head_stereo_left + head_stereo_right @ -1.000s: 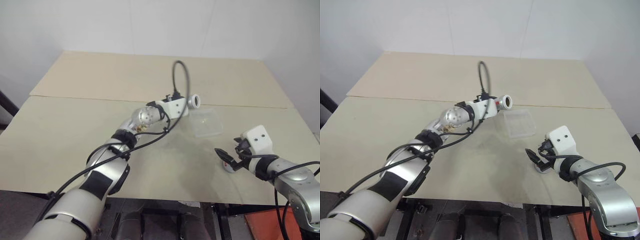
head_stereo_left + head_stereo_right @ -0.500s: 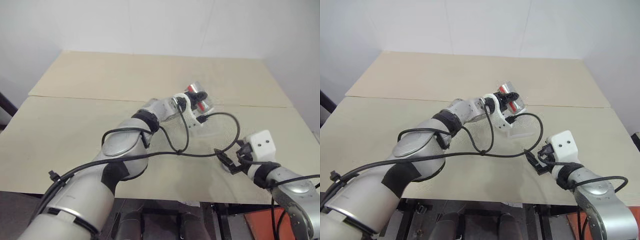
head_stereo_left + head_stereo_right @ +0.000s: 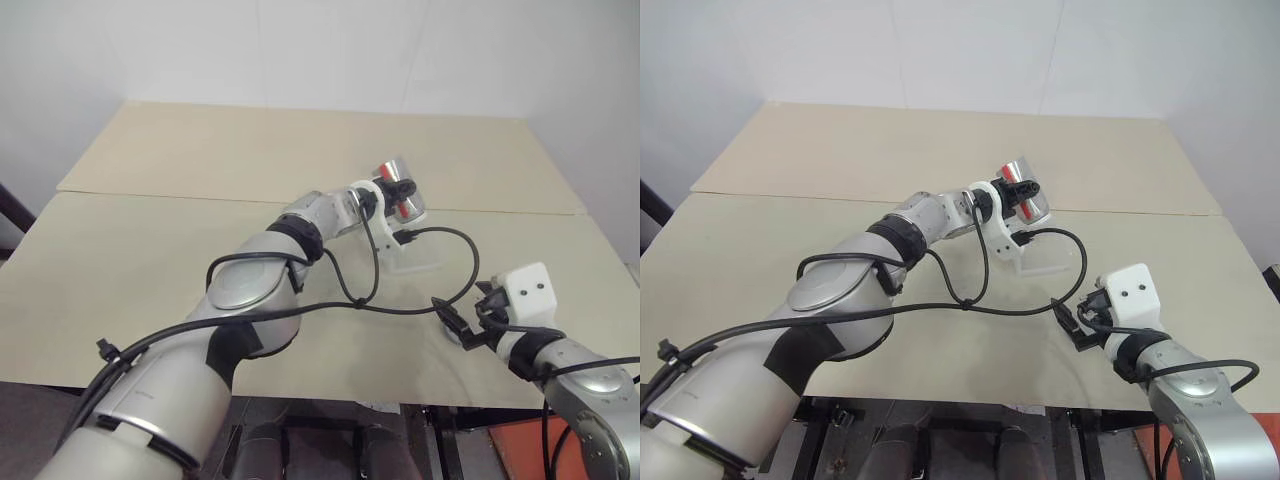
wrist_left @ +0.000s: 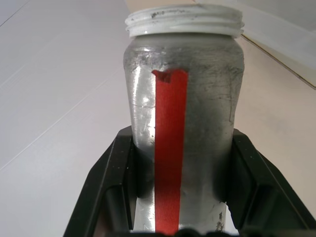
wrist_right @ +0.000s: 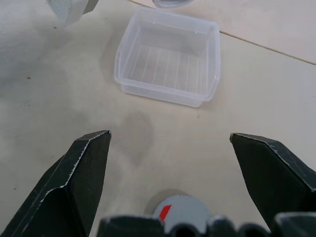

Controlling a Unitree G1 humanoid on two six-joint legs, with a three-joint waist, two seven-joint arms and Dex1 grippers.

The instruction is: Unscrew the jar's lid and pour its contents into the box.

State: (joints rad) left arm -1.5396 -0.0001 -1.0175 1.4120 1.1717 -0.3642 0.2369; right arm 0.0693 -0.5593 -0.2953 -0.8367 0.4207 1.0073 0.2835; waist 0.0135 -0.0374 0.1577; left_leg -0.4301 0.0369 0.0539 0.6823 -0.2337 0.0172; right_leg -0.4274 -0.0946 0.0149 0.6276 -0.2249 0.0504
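Note:
My left gripper (image 4: 180, 143) is shut on the jar (image 4: 182, 98), a silvery jar with a red stripe and a bare white threaded rim. The jar (image 3: 397, 190) hangs tilted in the air over the far side of the box (image 5: 168, 64). The box is a clear plastic tray on the table, and nothing shows inside it. The contents are out of view. The grey lid (image 5: 180, 210) lies flat on the table under my right gripper (image 5: 169, 134), which is open and short of the box, toward the table's front edge.
Black cables loop from the left wrist across the table (image 3: 150, 250) between the box and my right gripper (image 3: 465, 312). A seam divides the tan tabletop into a front and a back panel. White walls stand behind the table.
My left wrist has rolled over and moved a little right, so the jar went from lying level with its mouth sideways to tilted over the box. The right gripper has stayed open.

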